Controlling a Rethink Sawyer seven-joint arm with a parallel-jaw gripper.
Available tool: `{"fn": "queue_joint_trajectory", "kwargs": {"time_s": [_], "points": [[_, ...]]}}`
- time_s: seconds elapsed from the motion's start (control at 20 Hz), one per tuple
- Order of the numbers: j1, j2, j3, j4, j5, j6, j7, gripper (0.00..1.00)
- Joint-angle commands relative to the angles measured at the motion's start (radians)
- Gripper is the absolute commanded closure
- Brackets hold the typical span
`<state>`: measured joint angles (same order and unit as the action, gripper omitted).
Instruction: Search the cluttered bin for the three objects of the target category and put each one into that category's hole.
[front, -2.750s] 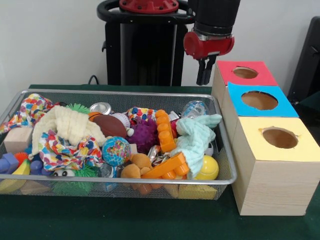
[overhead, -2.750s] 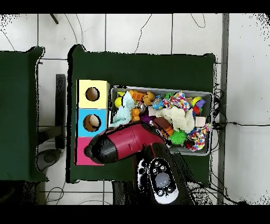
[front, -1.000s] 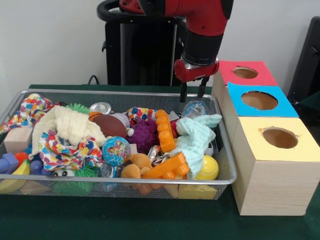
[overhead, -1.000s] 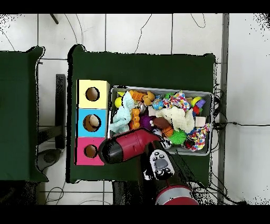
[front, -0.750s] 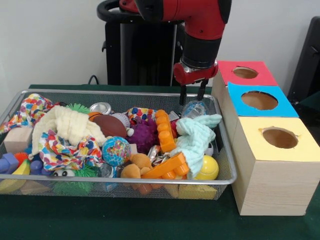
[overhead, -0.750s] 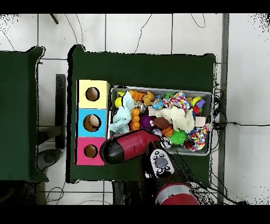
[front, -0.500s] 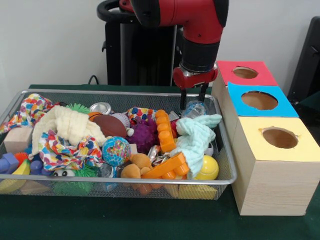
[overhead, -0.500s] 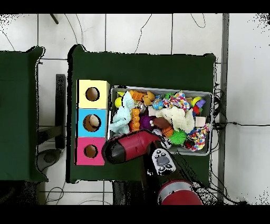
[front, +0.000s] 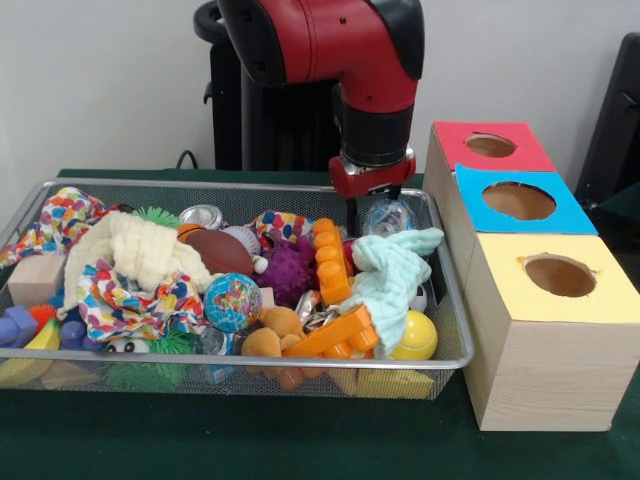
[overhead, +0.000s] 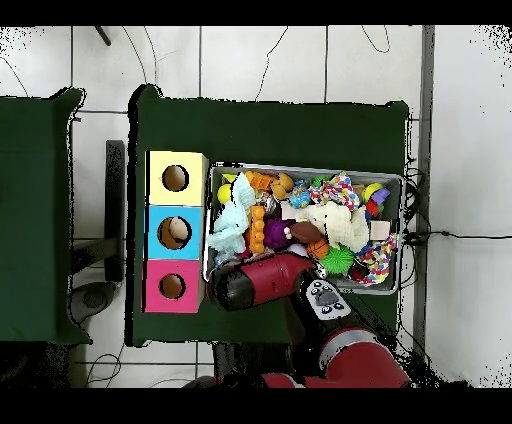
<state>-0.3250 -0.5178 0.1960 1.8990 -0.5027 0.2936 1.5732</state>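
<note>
A wire mesh bin (front: 240, 187) (overhead: 300, 168) holds a jumble of toys. My gripper (front: 372, 214) hangs low in its back right corner, fingers open on either side of a clear crumpled plastic bottle (front: 390, 216). A mint cloth (front: 392, 270) lies just in front of it, with a column of orange blocks (front: 330, 262) to its left. Three hole-topped boxes stand right of the bin: red (front: 455, 150), blue (front: 480, 215) and yellow (front: 540, 300). In the overhead view my red arm (overhead: 250, 285) covers the gripper.
Also in the bin are a purple spiky ball (front: 290, 268), brown football (front: 220, 250), globe ball (front: 232, 302), yellow ball (front: 418, 337), tin can (front: 202, 216), cream cloth (front: 135, 250) and patterned cloths. Something tan shows inside the blue box's hole (overhead: 175, 234).
My gripper has come from beside the red box, leftward and down into the bin's back right corner. It now sits around the clear bottle. The bin's contents have not shifted.
</note>
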Motion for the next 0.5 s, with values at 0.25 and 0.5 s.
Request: {"fn": "queue_joint_trajectory", "kwargs": {"time_s": [0.25,0.5], "points": [[-0.003,0.118,0.018,-0.031,0.007,-0.032,0.116,0.00],[0.005,0.106,0.022,-0.037,0.012,-0.020,0.114,0.00]]}}
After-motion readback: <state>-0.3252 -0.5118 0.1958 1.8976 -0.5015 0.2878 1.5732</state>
